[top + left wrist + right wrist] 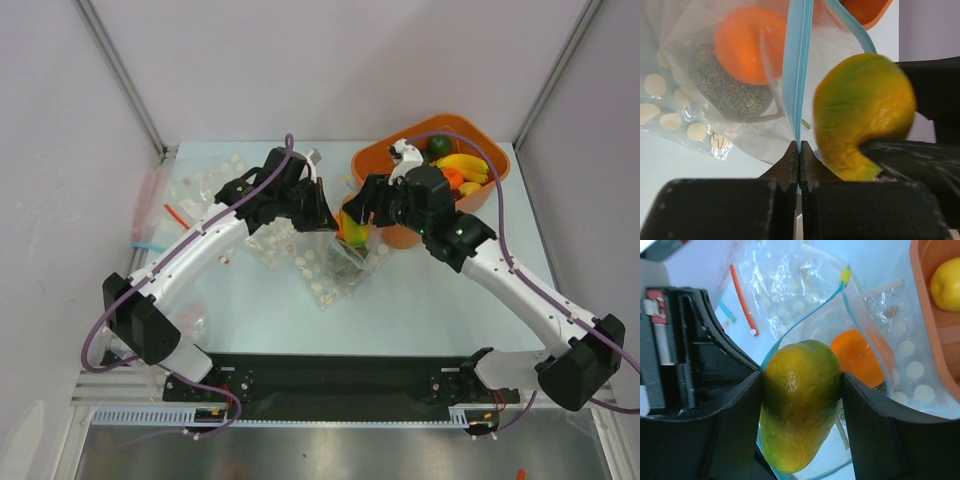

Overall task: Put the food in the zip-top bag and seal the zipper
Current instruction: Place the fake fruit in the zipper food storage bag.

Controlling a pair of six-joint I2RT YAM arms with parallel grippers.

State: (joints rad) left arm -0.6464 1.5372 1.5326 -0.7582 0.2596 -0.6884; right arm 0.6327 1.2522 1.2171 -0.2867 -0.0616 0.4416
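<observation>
My left gripper (pixel 318 213) (pixel 799 146) is shut on the light-blue zipper (pixel 796 65) of the clear zip-top bag (pixel 335 265) and holds the mouth edge up. My right gripper (pixel 360 222) (pixel 801 390) is shut on the yellow-red-green mango (pixel 352 230) (pixel 860 115) (pixel 797 400), at the open mouth of the bag, beside the left fingers. An orange (pixel 747 42) (pixel 857 357) and a grey-green bumpy ball (pixel 727 92) lie inside the bag. The zipper (pixel 805 315) curves round behind the mango.
An orange bin (pixel 490 150) at the back right holds bananas (pixel 462 163), an avocado (pixel 438 146) and a lemon (pixel 946 282). Clear bags with white dots (pixel 215 180) (pixel 670 110) lie under and left of the bag. A bag with a red strip (pixel 150 195) lies far left.
</observation>
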